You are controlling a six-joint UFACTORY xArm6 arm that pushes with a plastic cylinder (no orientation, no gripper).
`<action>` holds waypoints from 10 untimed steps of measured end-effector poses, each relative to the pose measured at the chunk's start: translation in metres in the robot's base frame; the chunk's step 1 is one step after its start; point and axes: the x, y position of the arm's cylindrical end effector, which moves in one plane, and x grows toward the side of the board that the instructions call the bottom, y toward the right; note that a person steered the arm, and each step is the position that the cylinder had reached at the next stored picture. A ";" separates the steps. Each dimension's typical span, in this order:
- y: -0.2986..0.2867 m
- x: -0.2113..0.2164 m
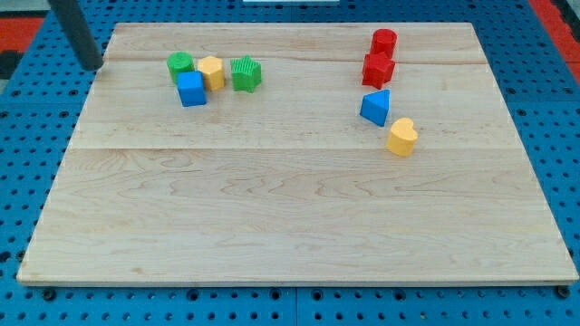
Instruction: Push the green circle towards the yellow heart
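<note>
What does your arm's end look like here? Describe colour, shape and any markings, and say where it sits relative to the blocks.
Only a straight, dark grey rod shows, round and smooth, with no cable, marking or sleeve visible. It runs in from the view's top edge. My tip sits off the wooden board, at the view's left of the green circle, apart from every block.

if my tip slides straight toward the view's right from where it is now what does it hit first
Probably the green circle. My tip sits off the board's left edge, roughly level with it. The blue cube lies slightly lower, likely missed; depth is uncertain.
</note>
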 end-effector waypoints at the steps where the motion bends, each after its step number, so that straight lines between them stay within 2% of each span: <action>1: 0.038 0.004; 2: 0.063 0.036; 3: 0.057 0.009; 4: 0.092 0.001; 5: 0.150 0.019; 7: 0.161 0.068; 9: 0.243 0.121; 10: 0.223 0.146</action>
